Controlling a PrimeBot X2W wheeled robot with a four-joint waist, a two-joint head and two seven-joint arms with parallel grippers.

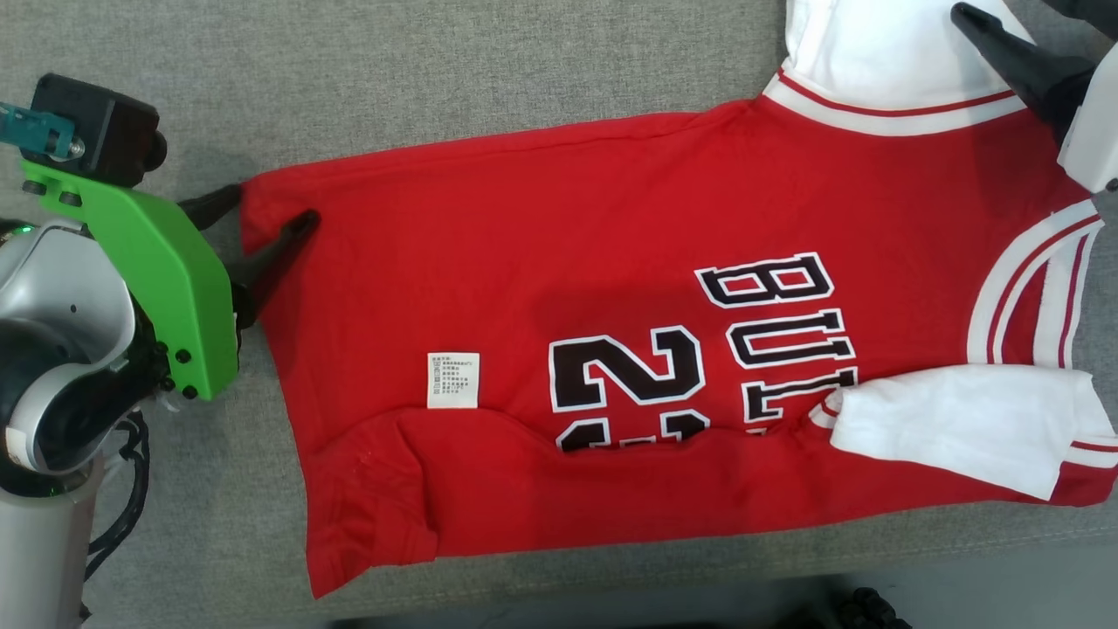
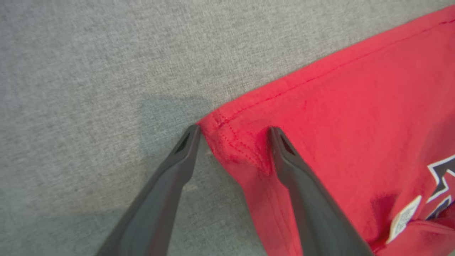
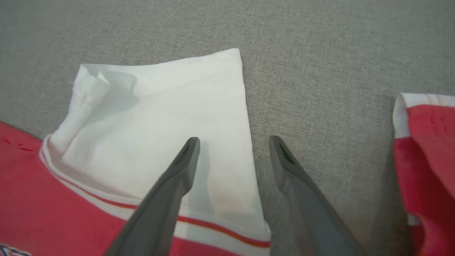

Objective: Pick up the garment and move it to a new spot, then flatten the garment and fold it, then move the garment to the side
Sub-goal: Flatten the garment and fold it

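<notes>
Closest to the head camera was the left arm's green bracket (image 1: 148, 271), low on the robot's left. Beyond it the red jersey (image 1: 568, 262) lay spread on its side over a grey woven surface (image 1: 437, 70), hem towards the robot's left and shoulders towards its right. Its near edge was folded up over the lower half of the black number (image 1: 624, 371), with a small white care label (image 1: 452, 380) just left of that. One white sleeve (image 1: 952, 428) lay across the near right corner. The other white sleeve (image 3: 160, 117) stuck out at the far right.

The grey cloth ran out past the jersey on every side, and a darker strip showed along the near edge.

At the far hem corner the left gripper (image 2: 233, 131) stood with its jaws spread. One finger rested on grey cloth just outside the corner, the other on the red fabric. The right gripper (image 3: 233, 139) was likewise released, straddling the far sleeve's side edge, one finger over white, one over grey. Neither held anything.
</notes>
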